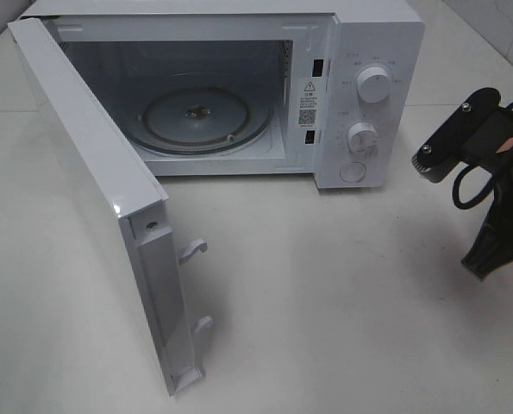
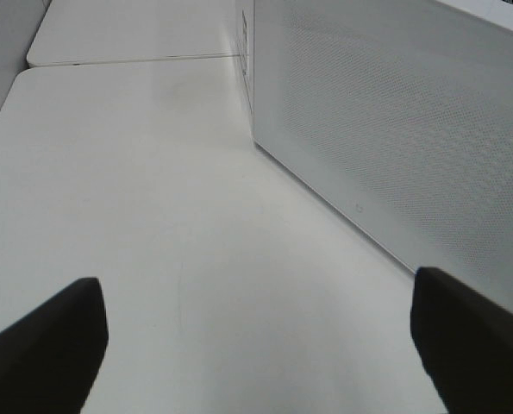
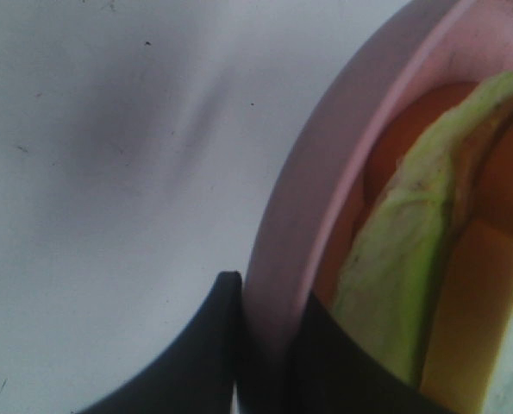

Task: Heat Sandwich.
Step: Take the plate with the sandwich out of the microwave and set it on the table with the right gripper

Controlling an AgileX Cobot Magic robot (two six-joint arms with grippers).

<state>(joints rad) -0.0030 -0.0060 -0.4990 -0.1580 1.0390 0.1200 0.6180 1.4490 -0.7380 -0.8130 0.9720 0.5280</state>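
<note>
The right gripper (image 3: 269,362) was clamped on the rim of a pink plate (image 3: 299,207), one dark finger (image 3: 187,362) pressed against the outer side of the rim and the other lying over its inner side. Just beyond the inner finger, inside the plate, sat the sandwich (image 3: 394,293): a light green leafy layer arched upward from the fingertip, with orange-tan surfaces on either side of it. The wrist view was so close and soft that only part of the sandwich showed, and what the orange areas were could not be made out. On the outer side of the gripper lay bare white table (image 3: 109,172).

From the high camera, only the rear part of the right arm (image 1: 472,159) showed at the edge of the picture, off to the side of the microwave (image 1: 368,95) that carries the dials; the plate itself lay outside that view.

The left gripper (image 2: 256,345) stood wide open and held nothing, its two dark fingertips (image 2: 40,345) well apart above the white table. Ahead of it and toward one fingertip was the perforated face of the microwave door (image 2: 394,129), which the high view showed swung fully open, exposing the glass turntable (image 1: 200,116) inside the cavity.
</note>
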